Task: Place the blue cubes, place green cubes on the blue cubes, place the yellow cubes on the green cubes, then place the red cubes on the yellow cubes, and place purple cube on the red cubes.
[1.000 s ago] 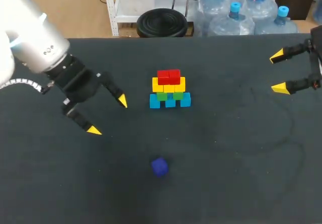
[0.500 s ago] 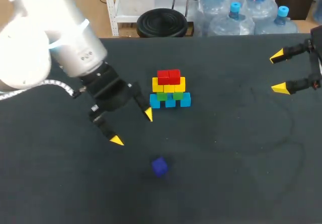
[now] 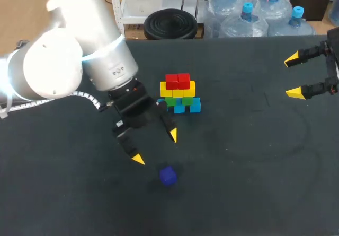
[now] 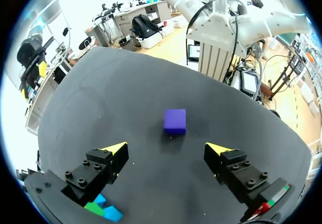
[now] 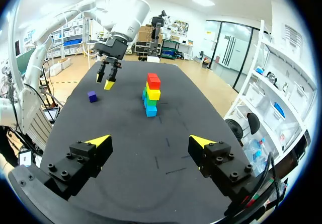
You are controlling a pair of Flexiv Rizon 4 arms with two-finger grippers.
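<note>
One purple cube [image 3: 168, 176] is all that remains loose. It lies flat on the tabletop [image 3: 254, 156] on the robot's side of the stack [image 3: 179, 95], well apart from it. The stack itself looks finished up to its fourth layer: blue cubes [image 3: 195, 105] at the bottom, green cubes [image 3: 187, 100] on them, yellow cubes [image 3: 178, 90] above, and red cubes [image 3: 177, 80] on top with nothing resting on them.

Over the last second the left pincer [image 3: 155, 147] has swung in from well off the stack's left and now sits between the stack and the purple cube, close to the cube. Its fingers are spread wide and hold nothing. In the left wrist view the purple cube lies ahead of the fingertips and roughly centred on the gap between them, but not yet inside it. The stack and the purple cube have kept their places while the arm came across.

The right pincer [image 3: 293, 76] has stayed far off the stack's right, also spread wide and empty.

I judge this to be the approach for the last pick. The pincer still has to come down around the purple cube and close on it before the cube can go on the red cubes. The arm passes close to the stack's left corner, so the lift calls for care not to knock it.
</note>
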